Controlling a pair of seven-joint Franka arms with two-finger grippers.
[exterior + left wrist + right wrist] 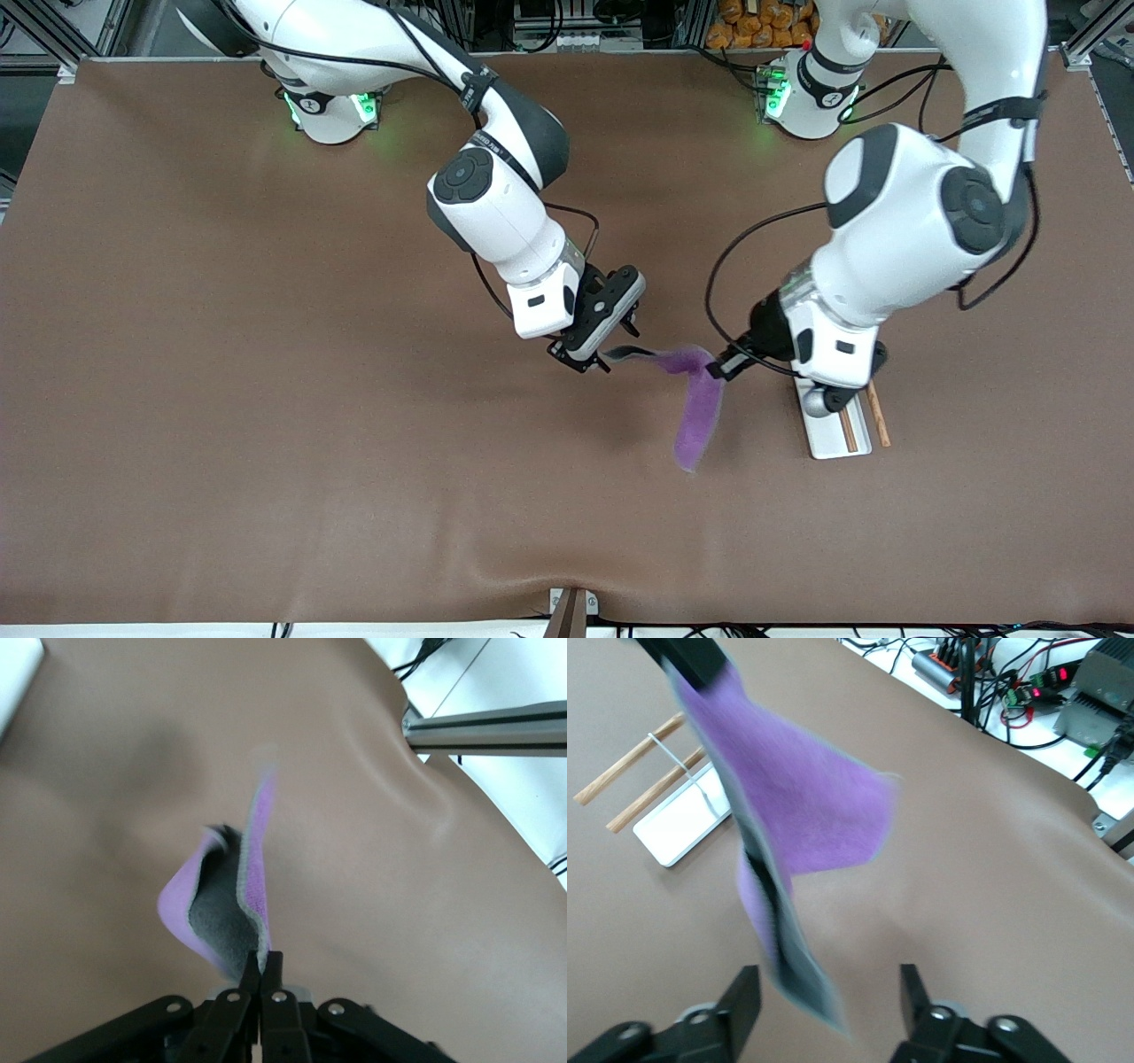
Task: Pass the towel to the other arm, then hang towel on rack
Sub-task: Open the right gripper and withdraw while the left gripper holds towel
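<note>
towel (pixel 695 403) hangs from left tool (pixel 719 366); right tool (pixel 595 353) open.

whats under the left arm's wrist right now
The rack: its white base plate and two brown rods poke out nearer the front camera. The rest is covered. The left gripper pinches the towel beside it.

Purple towel (pixel 697 403) with grey edge and underside; white-based rack (pixel 837 430) with brown rods.

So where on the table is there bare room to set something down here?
Bare brown table runs from the right tool to the right arm's end, and along the edge nearest the front camera. It is crowded mid-table: the left tool holds the hanging towel beside the rack.
</note>
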